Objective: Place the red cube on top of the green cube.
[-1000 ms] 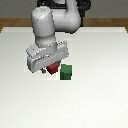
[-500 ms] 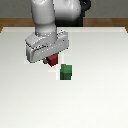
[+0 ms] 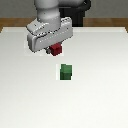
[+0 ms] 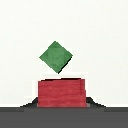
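While the arm holds high over the white table (image 3: 20,95), the gripper (image 3: 54,49) sits toward the exterior view's left with its jaws pinching the red cube (image 3: 55,49), which hangs clear of the surface instead of resting on it as it did a second ago. In that earlier picture the red cube sat low, just beside the green cube; half a second ago it was already rising, and now it is lifted well apart from the table, so the pick looks done and the carry is the step in hand. Moving rightward across the exterior view, the green cube (image 3: 65,72) lies on the table at about five o'clock from the held cube, untouched and seemingly in the same spot as before. The wrist view agrees: the red cube (image 4: 62,93) fills the space between the dark finger tips, and the green cube (image 4: 57,56) shows beyond it, turned like a diamond, so its edges are not square to the red cube's. My judgement is that the next move needs a short shift toward five o'clock to centre red over green, then a gentle descent; since the green top is only slightly larger, a poor centring could let the red cube tip off.
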Available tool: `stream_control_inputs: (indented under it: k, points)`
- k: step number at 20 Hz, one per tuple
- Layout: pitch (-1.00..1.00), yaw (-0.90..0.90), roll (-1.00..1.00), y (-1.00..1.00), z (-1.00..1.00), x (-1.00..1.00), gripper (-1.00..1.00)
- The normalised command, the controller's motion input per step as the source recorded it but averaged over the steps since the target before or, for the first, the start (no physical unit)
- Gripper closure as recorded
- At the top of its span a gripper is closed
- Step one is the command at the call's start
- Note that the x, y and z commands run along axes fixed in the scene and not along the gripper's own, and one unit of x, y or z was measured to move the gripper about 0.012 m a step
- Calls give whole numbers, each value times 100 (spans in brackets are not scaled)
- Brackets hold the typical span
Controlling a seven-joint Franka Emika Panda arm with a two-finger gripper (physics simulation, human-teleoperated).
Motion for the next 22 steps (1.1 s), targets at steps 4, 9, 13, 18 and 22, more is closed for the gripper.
stream_control_inputs:
  k: [4, 9, 13, 18, 22]
  points:
    - [0, 0, 0, 75, 0, 0, 100]
    - [0, 0, 0, 0, 0, 60, 100]
    - [0, 0, 0, 0, 0, 25, 100]
    - [0, 0, 0, 0, -40, 0, 100]
    - [0, 0, 0, 0, -50, 0, 100]
